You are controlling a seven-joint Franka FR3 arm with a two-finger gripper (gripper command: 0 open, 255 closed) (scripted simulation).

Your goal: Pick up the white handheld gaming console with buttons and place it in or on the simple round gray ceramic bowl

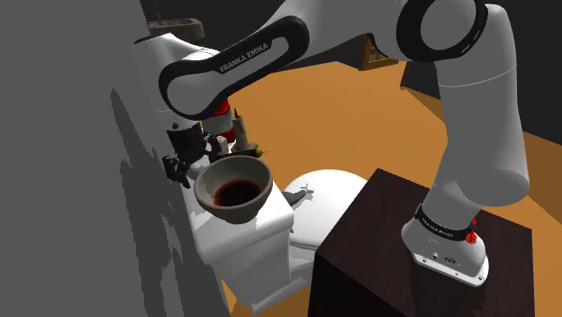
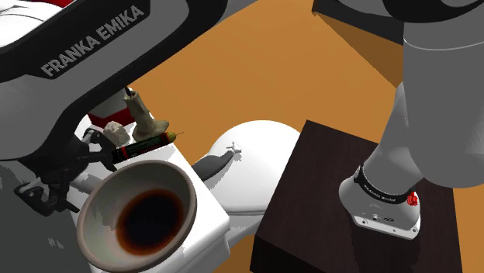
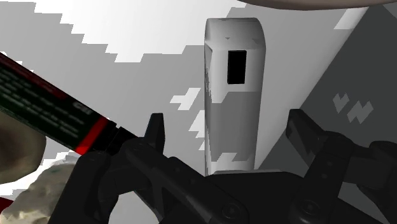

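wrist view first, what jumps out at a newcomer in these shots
A white console sits between the open fingers, untouched. In the shoulder view a big bowl with a dark inside rests on a white tank, just below the white arm.

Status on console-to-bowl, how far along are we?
Done: the approach only. The end effector is at the white console, with one finger on either side of it.
In hand: the grasp. The fingers stand open and clear of the console's sides, so it is not held.
Left: close, lift, carry to the bowl, which has no console in it, and release.
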